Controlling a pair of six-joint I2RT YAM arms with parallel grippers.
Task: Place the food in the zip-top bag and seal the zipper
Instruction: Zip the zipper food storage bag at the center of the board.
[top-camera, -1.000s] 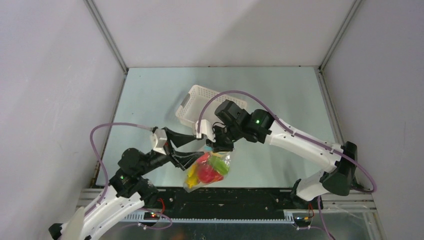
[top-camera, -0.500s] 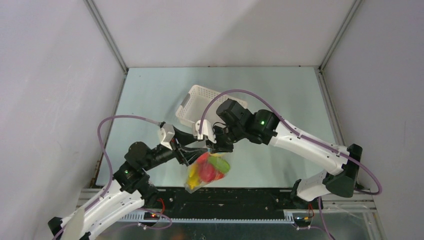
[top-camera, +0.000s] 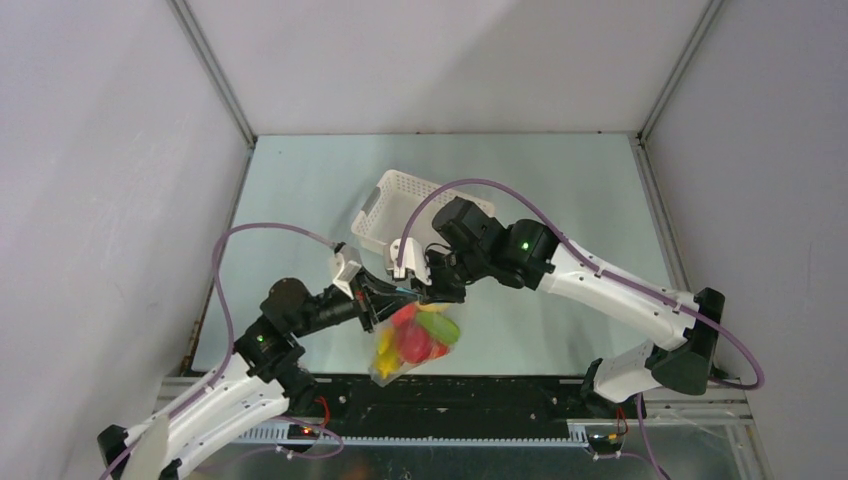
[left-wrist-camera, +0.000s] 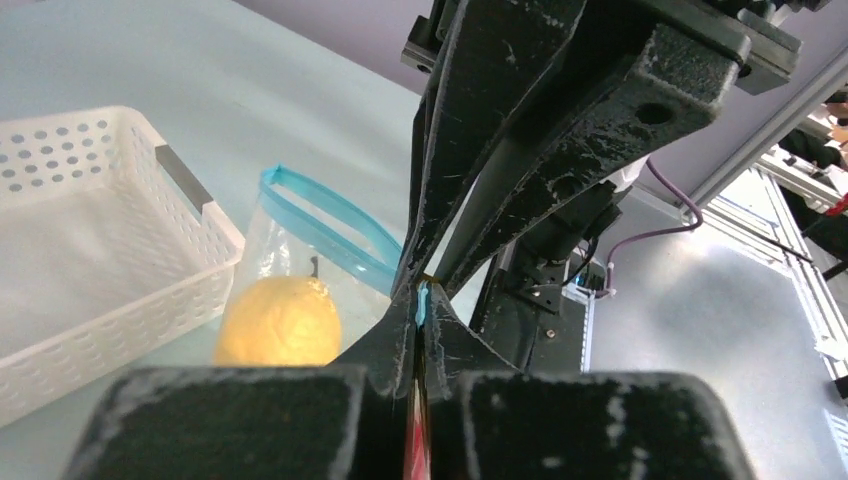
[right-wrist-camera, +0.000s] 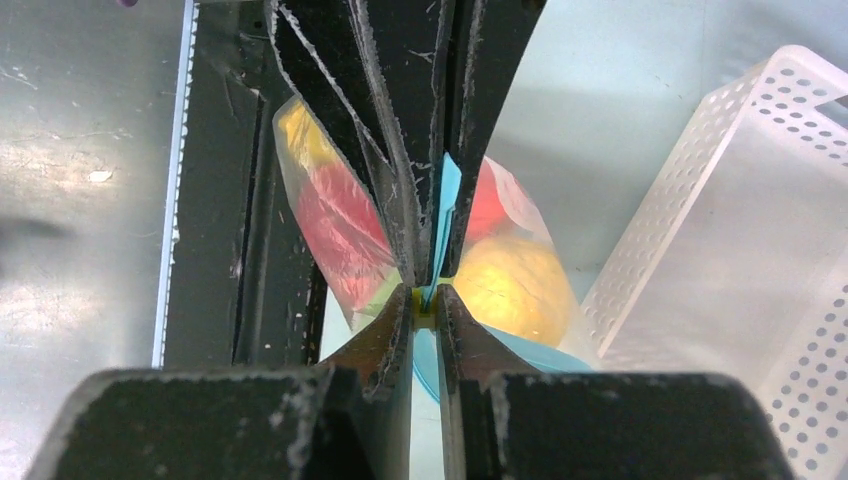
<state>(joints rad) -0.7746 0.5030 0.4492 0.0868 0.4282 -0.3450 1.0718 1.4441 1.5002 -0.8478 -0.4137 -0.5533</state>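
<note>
Jaws, both arms: clamped tight onto zipper (right-wrist-camera: 448, 200).

The food (top-camera: 412, 340) sits inside the zip-top bag (top-camera: 382, 370), at the near edge of the table (top-camera: 300, 190), centre; the basket (top-camera: 400, 212) is on the table just behind the bag. The left gripper (top-camera: 385, 303) meets the zipper (left-wrist-camera: 330, 215) from the left; the right gripper (top-camera: 430, 296) is beside it, coming from the right.

Your left arm (top-camera: 225, 390), your right arm (top-camera: 612, 290), white shells, black joints, green lights (top-camera: 516, 241), purple cables (top-camera: 480, 184), scuffed black fingers (left-wrist-camera: 560, 110).
</note>
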